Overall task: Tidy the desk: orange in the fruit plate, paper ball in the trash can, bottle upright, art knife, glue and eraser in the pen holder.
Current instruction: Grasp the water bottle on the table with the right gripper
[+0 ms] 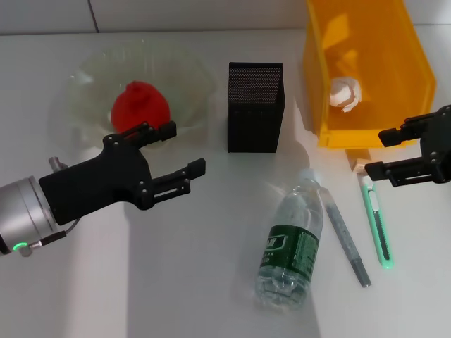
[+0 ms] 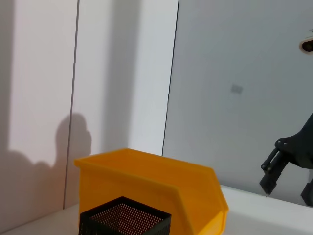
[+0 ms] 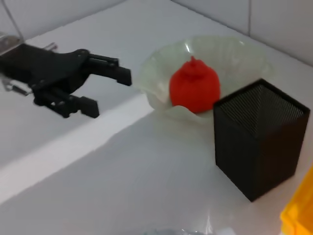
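White bench [image 1: 211, 282] under a tiled wall, partly tidied, both arms hovering.

Nearest the robot, the bottle [image 1: 290, 243] is lying on its side, cap pointing toward the pen holder [image 1: 254, 106]; just beside it a grey art knife [image 1: 347, 238] and a green one [image 1: 378, 227] are lying flat. The left pincer [image 1: 189, 148] is hanging open and empty over the bench in front of the fruit plate [image 1: 84, 88]. The right pincer [image 1: 374, 151] is hovering open and empty above the eraser [image 1: 357, 160], which is sitting at the trash can's [image 1: 373, 42] front edge. Farther back, the orange [image 1: 140, 105] is resting in the fruit plate and the paper ball [image 1: 345, 92] is lying inside the trash can.
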